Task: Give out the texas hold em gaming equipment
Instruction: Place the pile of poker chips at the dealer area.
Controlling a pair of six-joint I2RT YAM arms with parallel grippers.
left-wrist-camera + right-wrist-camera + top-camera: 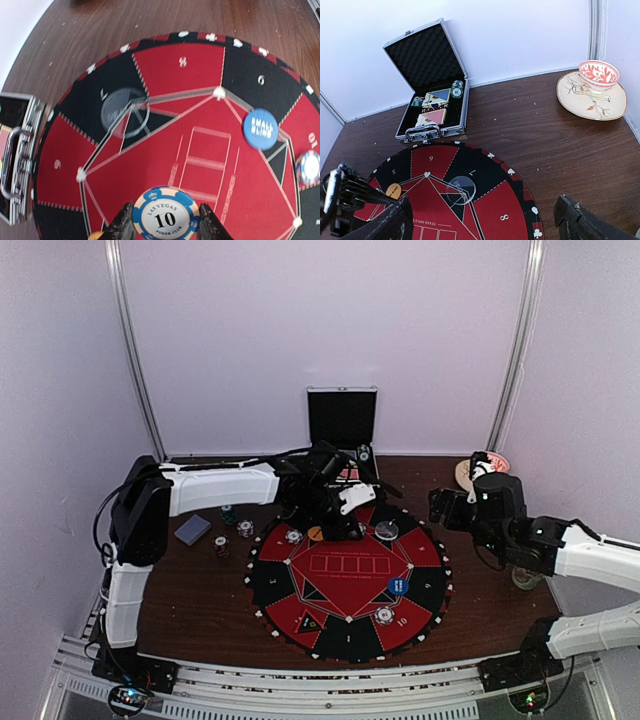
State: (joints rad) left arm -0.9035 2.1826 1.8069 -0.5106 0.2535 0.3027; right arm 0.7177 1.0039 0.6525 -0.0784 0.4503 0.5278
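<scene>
The left tool (166, 219) is clenched on a round blue-and-cream poker chip (165, 209) over the round red-and-black mat (200, 65). The right tool (485, 225) is wide open and holds nothing. A blue round marker (260, 129) lies on the mat. More chips sit in the silver case (402, 135), so lots is left to do.

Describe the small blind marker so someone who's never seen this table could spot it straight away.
Find the round red-and-black mat on the brown table. On its right half in the top view, beside the central red panel, lies the small blind marker. It alone is solid blue with white lettering; the neighbouring chip has a striped rim.
</scene>
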